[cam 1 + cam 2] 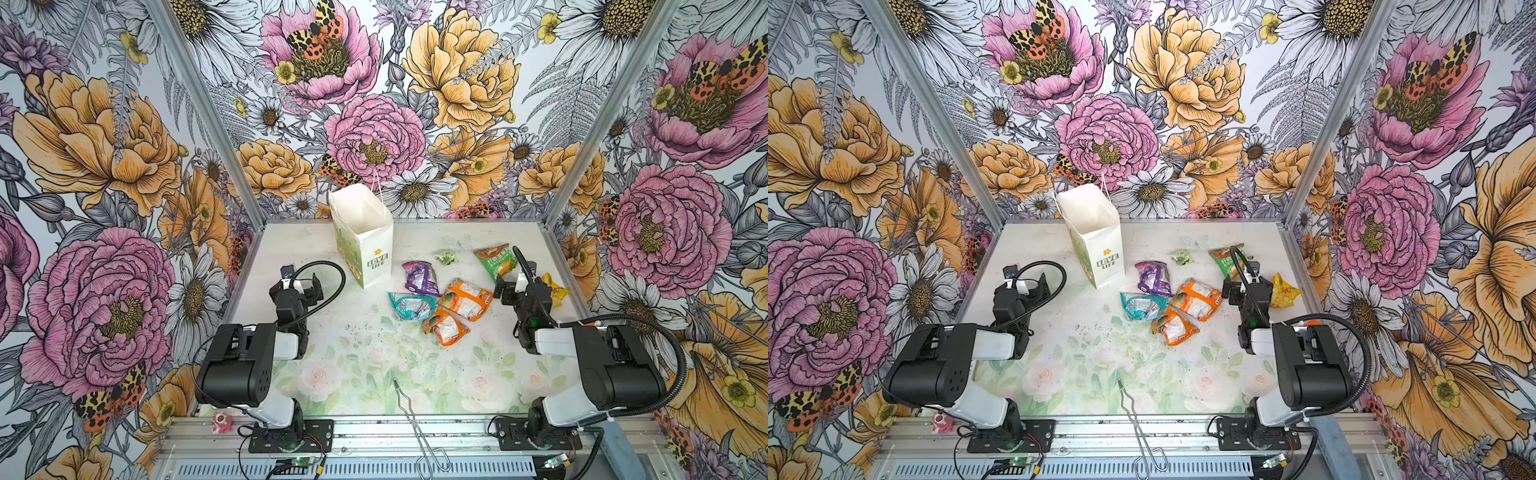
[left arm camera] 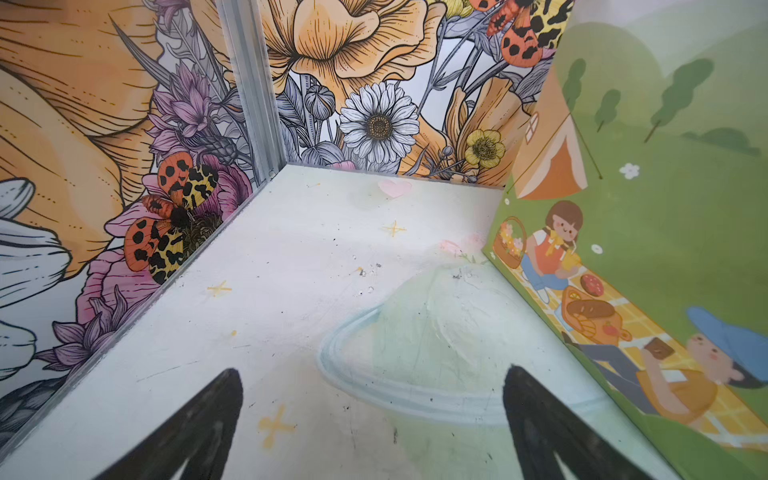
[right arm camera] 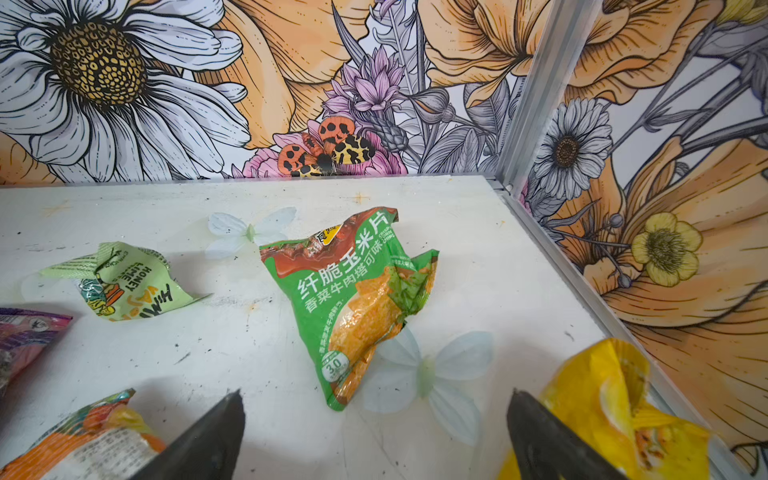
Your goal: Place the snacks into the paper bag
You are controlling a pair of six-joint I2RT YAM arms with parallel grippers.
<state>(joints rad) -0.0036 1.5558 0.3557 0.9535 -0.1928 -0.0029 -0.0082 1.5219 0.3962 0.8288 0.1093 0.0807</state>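
Seven snacks are lying loose on the table [image 1: 365, 374] with none bagged yet, so a first pick is being set up. Nearest, the nearer orange-and-white packet [image 1: 446, 328] is sitting at the front of a crowded cluster. Packed against it are the teal packet [image 1: 409, 305], the farther orange-and-white packet [image 1: 465, 299] and the purple packet [image 1: 420, 277]. That cluster is best being left for later, one packet at a time.

Level with the cluster, the left gripper [image 2: 374, 395] is being held wide apart and empty, low over bare table near the bag's green side. The right gripper [image 3: 376, 415] is likewise being held wide apart with nothing between the jaws. The yellow packet [image 3: 602, 407] is lying just beside one of its fingers.

Just ahead, the green-and-orange packet [image 3: 353, 299] is being faced squarely, and it is judged the likely target. It is crumpled and puffed, so the jaws are best being brought down astride its raised middle, not a flat edge. The yellow packet is to be kept clear of the closing finger.

Farther back, the tiny green packet [image 1: 446, 257] is lying alone. Farthest, the paper bag [image 1: 365, 249] is standing upright with its mouth open, well apart from the right gripper. A high carry over its rim is being called for, since a knock could tip it.
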